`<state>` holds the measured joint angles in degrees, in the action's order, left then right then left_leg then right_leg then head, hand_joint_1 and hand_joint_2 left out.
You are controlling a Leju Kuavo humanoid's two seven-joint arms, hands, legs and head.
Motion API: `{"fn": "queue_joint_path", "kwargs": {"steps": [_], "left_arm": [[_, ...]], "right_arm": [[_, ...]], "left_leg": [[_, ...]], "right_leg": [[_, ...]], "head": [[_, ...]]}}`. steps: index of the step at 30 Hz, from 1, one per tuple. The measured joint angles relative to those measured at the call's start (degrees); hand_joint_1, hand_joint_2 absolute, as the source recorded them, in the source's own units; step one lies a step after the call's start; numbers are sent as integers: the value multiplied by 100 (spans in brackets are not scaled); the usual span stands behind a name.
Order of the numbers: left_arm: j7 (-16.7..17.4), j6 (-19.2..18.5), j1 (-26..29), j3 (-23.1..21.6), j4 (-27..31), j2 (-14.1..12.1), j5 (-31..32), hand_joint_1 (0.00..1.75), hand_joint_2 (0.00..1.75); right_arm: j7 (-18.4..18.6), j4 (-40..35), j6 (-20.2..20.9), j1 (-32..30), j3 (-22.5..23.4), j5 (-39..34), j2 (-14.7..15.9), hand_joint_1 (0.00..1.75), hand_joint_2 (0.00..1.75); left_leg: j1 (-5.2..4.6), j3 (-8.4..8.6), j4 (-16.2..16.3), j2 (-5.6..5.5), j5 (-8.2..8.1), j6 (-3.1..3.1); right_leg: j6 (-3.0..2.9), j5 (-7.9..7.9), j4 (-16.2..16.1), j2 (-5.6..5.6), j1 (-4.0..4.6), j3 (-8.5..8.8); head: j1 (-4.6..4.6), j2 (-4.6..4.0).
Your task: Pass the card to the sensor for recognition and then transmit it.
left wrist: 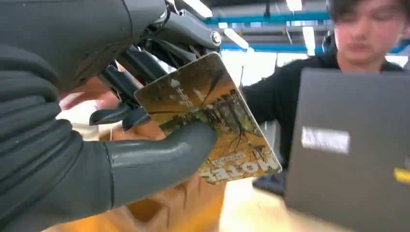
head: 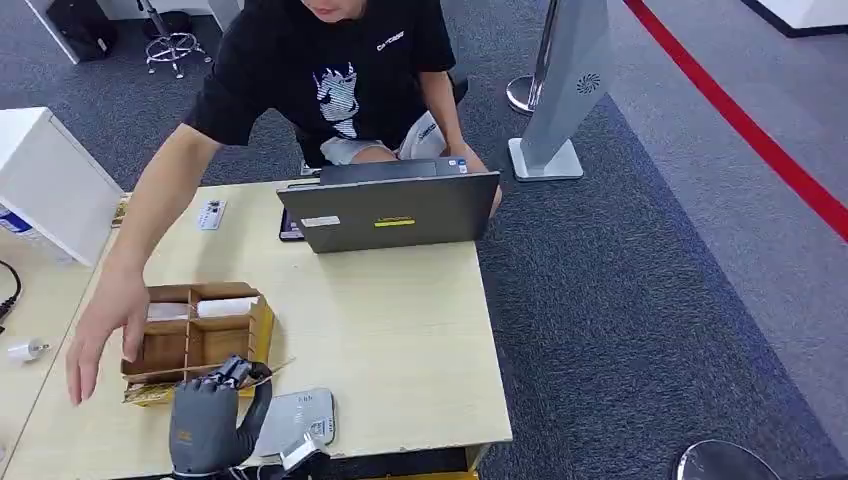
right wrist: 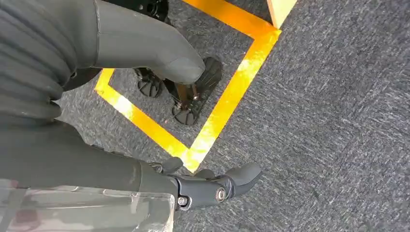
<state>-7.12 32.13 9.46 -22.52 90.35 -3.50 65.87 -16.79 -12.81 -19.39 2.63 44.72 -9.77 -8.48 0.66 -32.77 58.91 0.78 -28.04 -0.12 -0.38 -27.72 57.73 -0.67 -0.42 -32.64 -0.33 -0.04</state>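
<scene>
Left robot hand pinching card w/ "HOTEL" print, by laptop

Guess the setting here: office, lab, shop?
Probably an office-style robot test area: pale wooden desk with a grey laptop, grey carpet marked with red tape, and a grey kiosk stand.

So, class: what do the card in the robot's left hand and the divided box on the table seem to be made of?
The card held by the left hand looks like glossy printed plastic or laminated card: stiff, flat, rounded corners, a photo print. The box looks like thin raw wood or stiff brown board: matt tan, with slotted dividers. Neither is certain by sight.
</scene>
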Motion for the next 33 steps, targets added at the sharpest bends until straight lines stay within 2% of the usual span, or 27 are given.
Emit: {"fn": "queue_joint_path", "kwargs": {"steps": [8, 12, 17, 25, 30, 33], "left_arm": [[22, -356, -442, 763, 438, -148, 457, 175, 175], [138, -549, -819, 1110, 414, -310, 571, 175, 175], [186, -584, -1318, 1500, 60, -516, 680, 175, 175], [315, -689, -1895, 1764, -505, -691, 715, 175, 175], [317, -691, -2034, 1810, -664, -715, 713, 175, 175], [284, -809, -2097, 1830, -745, -715, 481, 175, 175]], "right_arm": [[48, 0, 105, 6, 0, 217, 0, 0, 175], [107, 0, 177, 9, 0, 332, 9, 0, 175], [175, 0, 190, 32, 0, 446, 17, 0, 175], [214, 2, 199, 42, 0, 549, 28, 0, 175], [214, 0, 199, 46, 0, 551, 31, 0, 175], [216, 0, 201, 46, 0, 556, 31, 0, 175]], "left_leg": [[1, 1, 0, -1, 5, -1], [1, 2, 0, -1, 7, -4], [2, 3, 0, -2, 9, -7], [1, 1, 0, -3, 9, -7], [1, 1, 0, -2, 9, -7], [2, 1, 0, -2, 9, -7]], "right_leg": [[0, 1, 1, -2, 1, 1], [-1, 1, 2, -1, 2, 1], [-1, 1, 3, 0, 2, 1], [-1, 1, 3, 0, 2, 1], [-1, 1, 3, 0, 2, 1], [-1, 1, 3, 1, 2, 0]], "head": [[0, 0], [2, 0], [0, 0], [2, 0], [0, 0], [2, 0]]}}
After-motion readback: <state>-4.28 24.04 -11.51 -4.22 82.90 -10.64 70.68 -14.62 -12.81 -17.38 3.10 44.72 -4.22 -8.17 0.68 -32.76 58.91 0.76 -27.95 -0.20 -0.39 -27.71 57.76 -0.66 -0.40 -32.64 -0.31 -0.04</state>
